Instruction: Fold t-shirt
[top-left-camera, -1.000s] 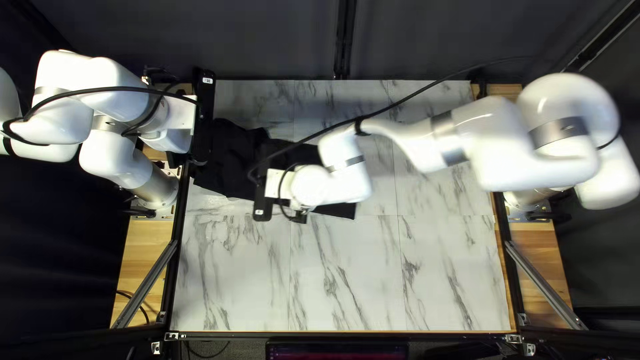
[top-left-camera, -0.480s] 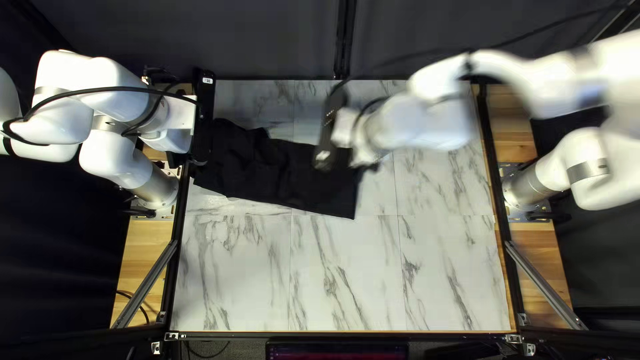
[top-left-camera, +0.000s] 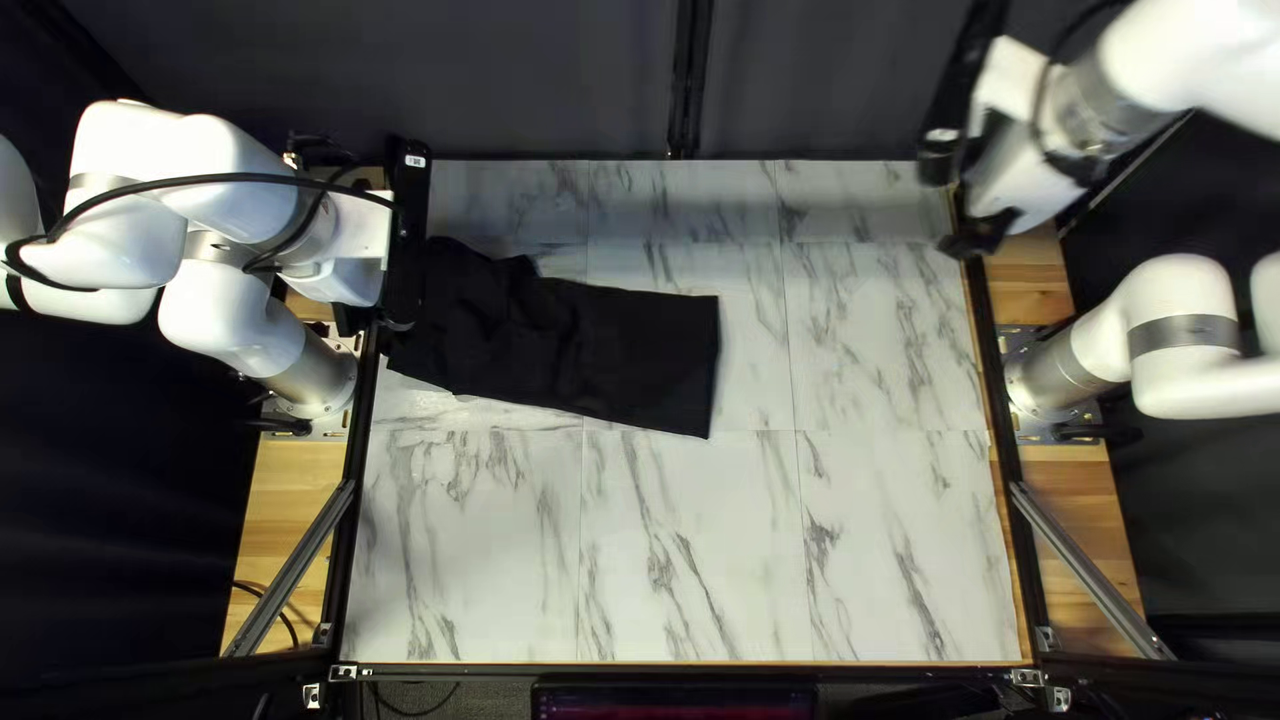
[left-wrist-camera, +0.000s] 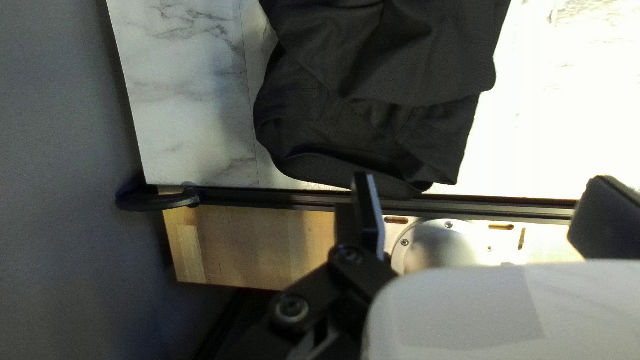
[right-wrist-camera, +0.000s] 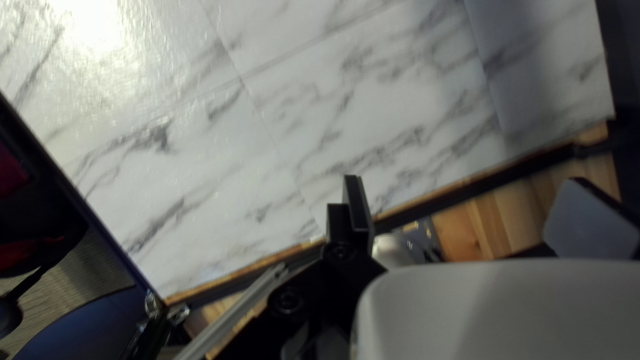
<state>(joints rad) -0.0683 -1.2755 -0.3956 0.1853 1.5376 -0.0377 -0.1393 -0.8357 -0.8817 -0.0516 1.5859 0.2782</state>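
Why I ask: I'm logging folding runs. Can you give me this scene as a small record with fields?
garment: black t-shirt
lies on: marble-patterned table
shape: long band, rumpled toward the left of the top left view, smoother at the other end
left gripper: open, t-shirt ahead of it
right gripper: open, near the table's far right corner
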